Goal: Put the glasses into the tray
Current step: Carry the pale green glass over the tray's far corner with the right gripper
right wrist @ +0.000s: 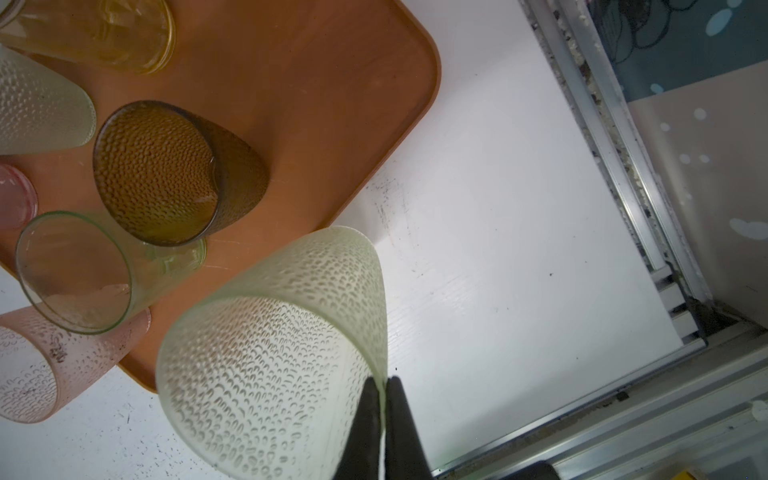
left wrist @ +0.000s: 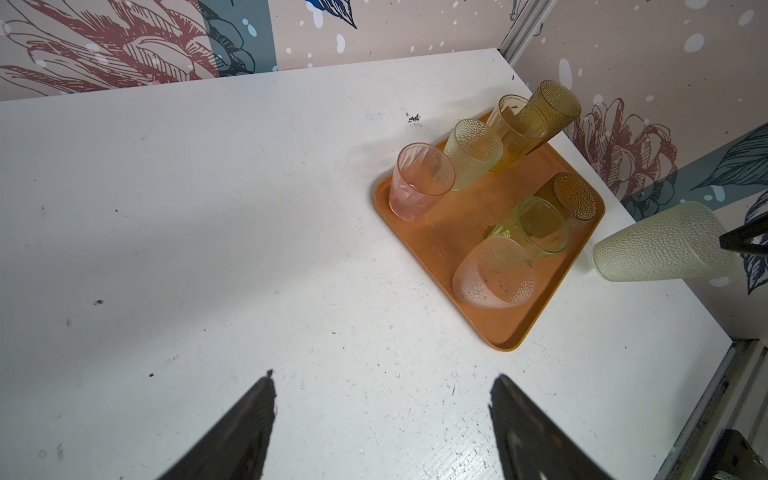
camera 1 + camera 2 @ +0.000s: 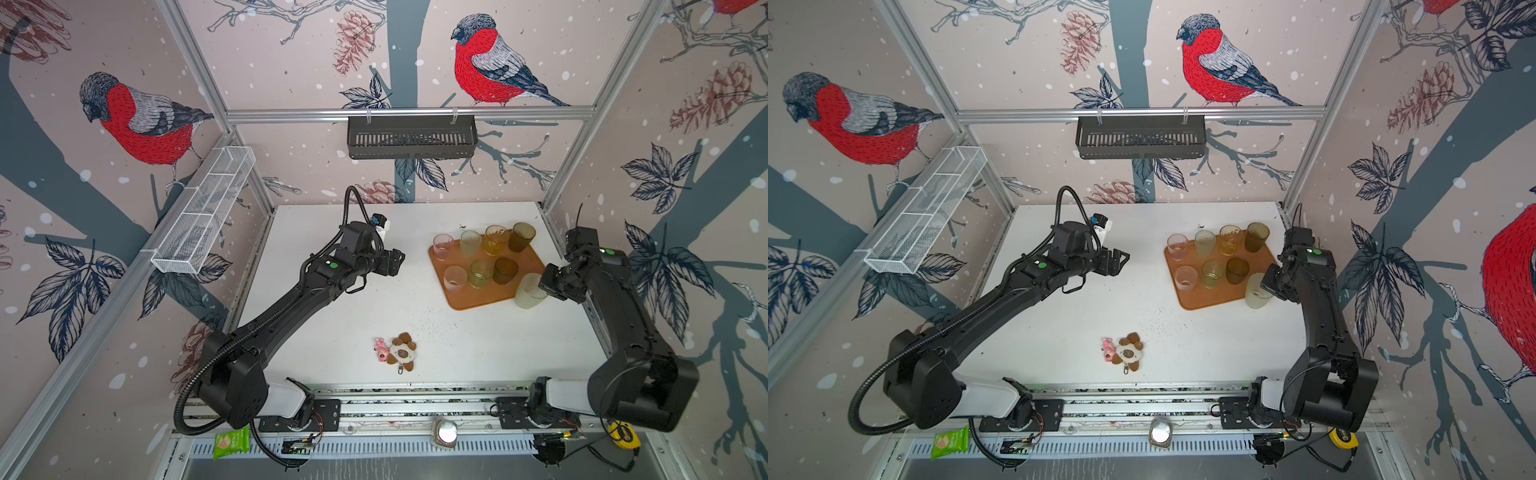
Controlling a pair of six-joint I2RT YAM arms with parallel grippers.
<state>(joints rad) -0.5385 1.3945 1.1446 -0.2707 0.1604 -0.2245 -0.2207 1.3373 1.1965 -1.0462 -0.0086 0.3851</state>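
Item one, right gripper [image 1: 384, 380]: I read it clamped on the rim of the frosted cream glass [image 1: 270, 365], with the wall pinched between its fingers. The glass hangs tilted, its base just beside the corner of the tray [image 1: 332, 104]. I cannot tell whether it touches the surface [image 3: 332, 311]. Just past the held glass, upright on the tray: dark brown glass [image 1: 158, 174], clear green glass [image 1: 75, 270], frosted pink glass [image 1: 33, 374]. Farther from the gripper, a second row: pink glass [image 3: 442, 245], pale green glass [image 3: 470, 241], amber glass [image 3: 495, 239], tall brown glass [image 3: 523, 236]. Item two, left gripper [image 2: 385, 374]: jaws apart, holding nothing, over bare surface, with the tray ahead of it and well apart. A plush keyring toy [image 3: 399, 353] lies near the table's front edge, well away from both grippers.
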